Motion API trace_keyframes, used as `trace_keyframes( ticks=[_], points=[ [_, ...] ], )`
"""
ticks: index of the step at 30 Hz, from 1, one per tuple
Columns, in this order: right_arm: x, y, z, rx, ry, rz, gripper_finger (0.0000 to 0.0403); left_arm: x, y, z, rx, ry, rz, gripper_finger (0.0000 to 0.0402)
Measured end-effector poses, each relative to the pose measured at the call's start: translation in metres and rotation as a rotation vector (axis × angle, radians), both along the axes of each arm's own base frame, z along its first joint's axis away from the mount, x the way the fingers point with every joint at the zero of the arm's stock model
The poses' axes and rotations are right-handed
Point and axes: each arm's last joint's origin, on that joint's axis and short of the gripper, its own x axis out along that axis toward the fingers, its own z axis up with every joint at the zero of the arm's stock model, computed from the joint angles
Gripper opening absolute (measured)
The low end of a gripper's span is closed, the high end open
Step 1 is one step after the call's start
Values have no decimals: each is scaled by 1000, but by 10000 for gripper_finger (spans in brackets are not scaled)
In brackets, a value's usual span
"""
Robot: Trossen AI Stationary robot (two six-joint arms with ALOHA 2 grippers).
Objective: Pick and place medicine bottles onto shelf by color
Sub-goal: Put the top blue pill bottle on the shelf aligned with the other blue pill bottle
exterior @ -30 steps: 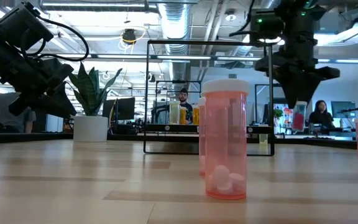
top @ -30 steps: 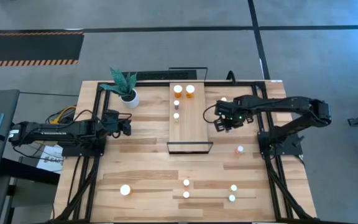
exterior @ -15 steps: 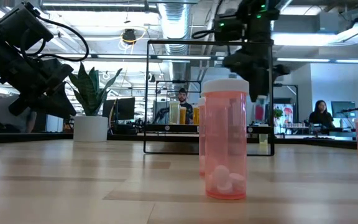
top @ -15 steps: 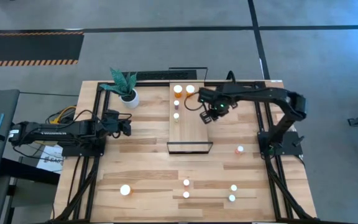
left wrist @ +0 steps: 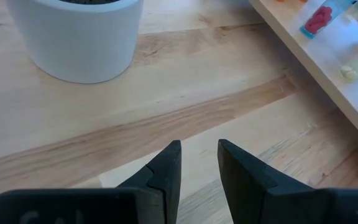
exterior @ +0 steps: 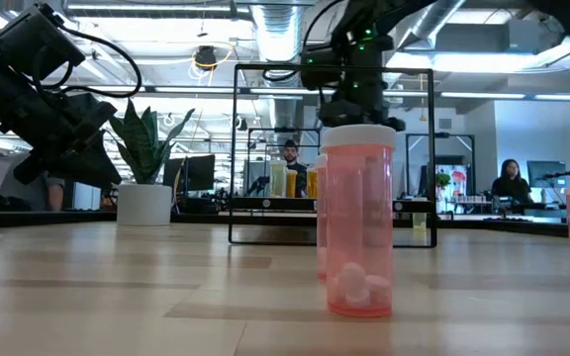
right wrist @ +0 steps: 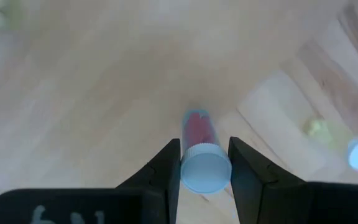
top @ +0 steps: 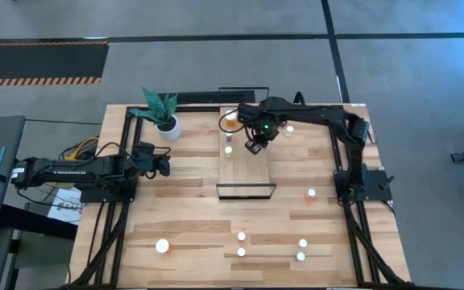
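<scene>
My right gripper [top: 254,142] hangs over the far part of the shelf [top: 248,171], shut on a small medicine bottle [right wrist: 196,127] with red contents and a pale cap. A few bottles [top: 229,135] stand along the shelf's left side. Several more bottles [top: 241,252] stand on the tabletop near its front edge, one [top: 311,193] by the right arm's base and one [top: 289,129] right of the shelf. My left gripper [top: 167,163] waits slightly open, left of the shelf and near the plant pot [top: 168,126]. My right gripper pinches the small bottle at its top, one finger [right wrist: 171,163] on each side just by the cap [right wrist: 205,170]. The fingers come from above, pointing down. The bottle hangs upright below them, clear of the shelf.
A white pot with a green plant [left wrist: 79,37] stands at the table's far left, close to my left gripper [left wrist: 199,146]. In the low view a large orange bottle [exterior: 360,227] stands in the foreground. The shelf's black frame [top: 246,191] is at its near end.
My right gripper has carried the bottle toward the table's left edge and slightly toward the far edge, from right of the shelf to above it. Its wrist has rolled on the way, and the bottle stays upright in the hold.
</scene>
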Motion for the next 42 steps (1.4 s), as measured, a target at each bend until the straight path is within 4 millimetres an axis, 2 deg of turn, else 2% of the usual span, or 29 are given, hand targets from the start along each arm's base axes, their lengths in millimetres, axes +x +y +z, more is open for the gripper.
trace_keyframes(
  ticks=[9, 18, 29, 42],
  points=[
    [25, -9, 2, -21, -29, 134, 119, 0, 0, 0, -5, 0, -5, 91],
    [44, -16, -5, -23, -18, 239, 119, 0, 0, 0, -5, -1, -5, 91],
    [49, -17, 0, -48, -47, 329, 119, 0, 0, 0, -5, -1, -5, 91],
    [60, -11, -3, -93, -80, 525, 119, 0, 0, 0, -4, -1, -4, 91]
  ],
)
